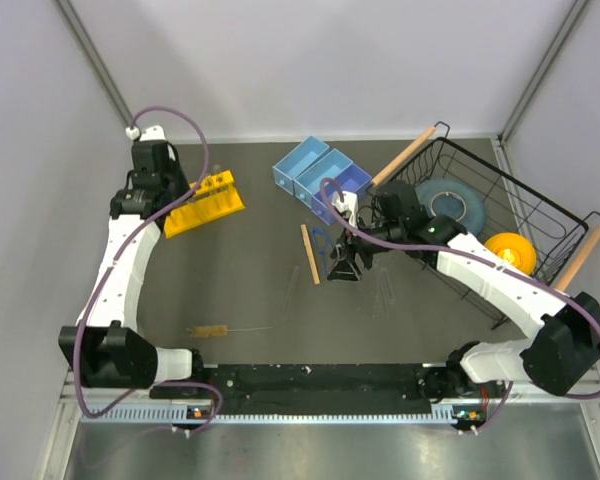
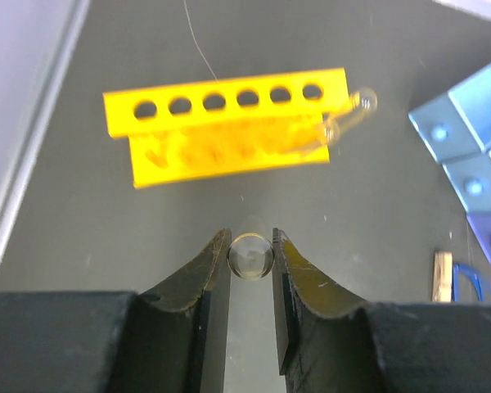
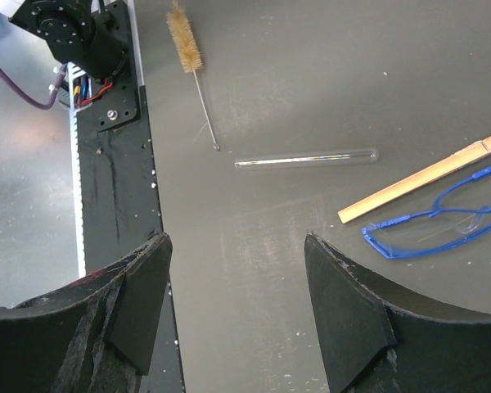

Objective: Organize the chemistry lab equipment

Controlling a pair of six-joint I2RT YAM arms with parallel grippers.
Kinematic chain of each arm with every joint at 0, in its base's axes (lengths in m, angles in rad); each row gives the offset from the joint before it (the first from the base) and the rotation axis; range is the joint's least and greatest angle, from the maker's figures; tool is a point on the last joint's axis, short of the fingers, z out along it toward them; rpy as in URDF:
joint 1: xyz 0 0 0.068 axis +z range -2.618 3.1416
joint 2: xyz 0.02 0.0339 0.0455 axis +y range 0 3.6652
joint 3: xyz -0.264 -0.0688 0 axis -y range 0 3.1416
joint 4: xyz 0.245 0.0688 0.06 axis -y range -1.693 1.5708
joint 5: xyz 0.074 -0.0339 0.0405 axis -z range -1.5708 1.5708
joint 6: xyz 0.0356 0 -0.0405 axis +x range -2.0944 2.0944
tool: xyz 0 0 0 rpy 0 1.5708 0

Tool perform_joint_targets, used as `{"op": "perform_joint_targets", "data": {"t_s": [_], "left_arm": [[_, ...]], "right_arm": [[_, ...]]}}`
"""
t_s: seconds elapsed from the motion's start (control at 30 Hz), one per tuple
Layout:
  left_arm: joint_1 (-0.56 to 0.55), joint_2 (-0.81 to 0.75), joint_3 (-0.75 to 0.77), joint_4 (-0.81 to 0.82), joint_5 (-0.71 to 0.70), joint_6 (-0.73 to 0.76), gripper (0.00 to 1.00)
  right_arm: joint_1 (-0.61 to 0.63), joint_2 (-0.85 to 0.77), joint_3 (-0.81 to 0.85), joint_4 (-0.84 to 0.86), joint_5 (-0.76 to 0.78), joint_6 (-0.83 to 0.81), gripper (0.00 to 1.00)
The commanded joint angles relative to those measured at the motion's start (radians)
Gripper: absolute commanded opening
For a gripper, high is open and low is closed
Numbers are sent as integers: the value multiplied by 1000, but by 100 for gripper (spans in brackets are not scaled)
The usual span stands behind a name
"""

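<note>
My left gripper [image 2: 250, 237] is shut on a thin clear glass tube [image 2: 250, 255], seen end-on between its fingertips, above a yellow rack with a row of holes [image 2: 229, 123]. Another tube [image 2: 348, 119] leans at the rack's right end. My right gripper [image 3: 237, 246] hangs open over bare table with nothing between its fingers. Beyond it lie a glass tube [image 3: 307, 159], the tan bristle brush [image 3: 185, 45], the flat wooden stick [image 3: 425, 184] and the blue-framed safety glasses [image 3: 438, 229]. From above, the right gripper [image 1: 342, 268] is just right of the stick [image 1: 309, 253].
Blue open boxes [image 1: 320, 175] stand at the back centre. A black wire basket [image 1: 540, 215] with wooden handles at the right holds a grey-blue plate [image 1: 453, 200] and a yellow bowl [image 1: 510, 250]. Faint glass tubes [image 1: 385, 290] lie mid-table.
</note>
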Motion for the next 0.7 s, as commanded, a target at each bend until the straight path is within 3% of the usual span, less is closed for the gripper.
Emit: {"op": "perform_joint_targets", "data": {"t_s": [0.0, 0.37, 0.67], "left_arm": [[13, 57, 104, 111, -92, 51, 12], [49, 213, 231, 134, -34, 71, 12], [53, 255, 234, 159, -4, 54, 12]], "right_arm": [[-16, -44, -4, 31, -26, 1, 67], [-25, -44, -12, 36, -29, 6, 67], [-31, -41, -15, 38, -30, 9, 67]]}}
